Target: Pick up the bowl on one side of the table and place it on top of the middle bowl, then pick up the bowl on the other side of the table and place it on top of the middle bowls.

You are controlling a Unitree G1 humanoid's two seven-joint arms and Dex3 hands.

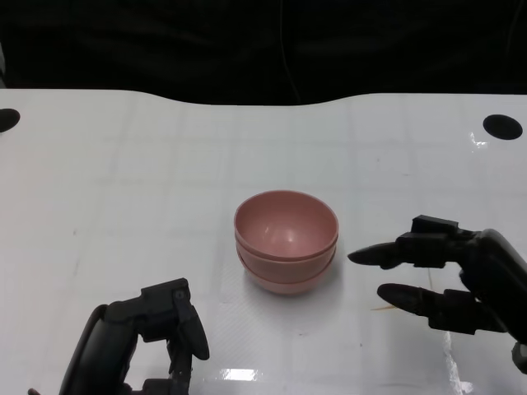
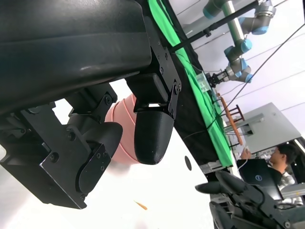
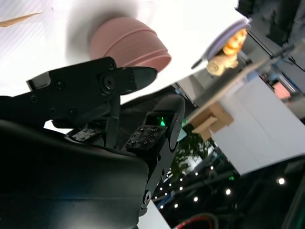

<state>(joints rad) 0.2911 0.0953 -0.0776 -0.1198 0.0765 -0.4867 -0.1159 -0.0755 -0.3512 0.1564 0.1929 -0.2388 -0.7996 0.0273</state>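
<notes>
A stack of pink bowls [image 1: 286, 239] stands in the middle of the white table [image 1: 123, 189], nested one inside another. My right hand [image 1: 445, 276] hovers just right of the stack, its fingers spread and pointing at it, holding nothing and not touching it. Near the front edge, my left hand [image 1: 140, 337] sits low to the left of the stack, also empty, fingers bent downward. The left wrist view shows the pink stack [image 2: 121, 112] beyond its own fingers [image 2: 152, 133], with the right hand [image 2: 243, 195] further off. The right wrist view shows the stack [image 3: 128, 40] past its own hand [image 3: 95, 95].
A thin orange sliver [image 1: 383, 309] lies on the table beside the right hand. Two black round holes [image 1: 502, 126] [image 1: 6, 119] mark the far corners. The table's far edge [image 1: 247, 97] meets a dark background. A person [image 2: 281, 157] sits far off beside robot arms.
</notes>
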